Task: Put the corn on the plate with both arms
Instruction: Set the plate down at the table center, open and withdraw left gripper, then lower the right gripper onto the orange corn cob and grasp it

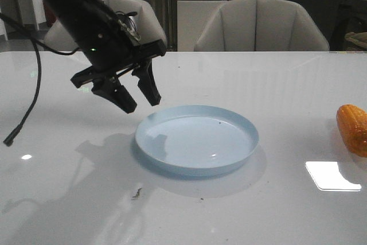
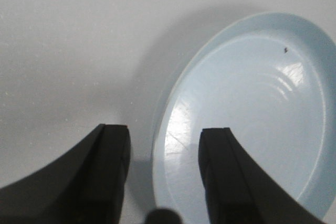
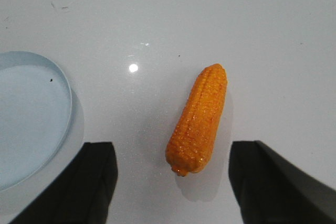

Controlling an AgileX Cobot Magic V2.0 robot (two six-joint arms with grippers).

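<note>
The pale blue plate [image 1: 198,139] sits in the middle of the white table, empty but for a tiny dark speck. My left gripper [image 1: 140,100] is open and empty, hovering just above the plate's left rim; in the left wrist view [image 2: 164,140] its fingers straddle the plate's rim [image 2: 157,145]. The orange corn [image 1: 352,128] lies on the table at the far right edge of the front view. In the right wrist view my right gripper [image 3: 170,153] is open and empty above the corn [image 3: 199,120], whose near end lies between the spread fingers. The plate's rim [image 3: 67,103] shows beside it.
A thin black cable [image 1: 26,113] hangs from the left arm down to the table at the left. Two beige chairs [image 1: 261,27] stand behind the table's far edge. A bright reflection [image 1: 331,175] lies on the table at the front right.
</note>
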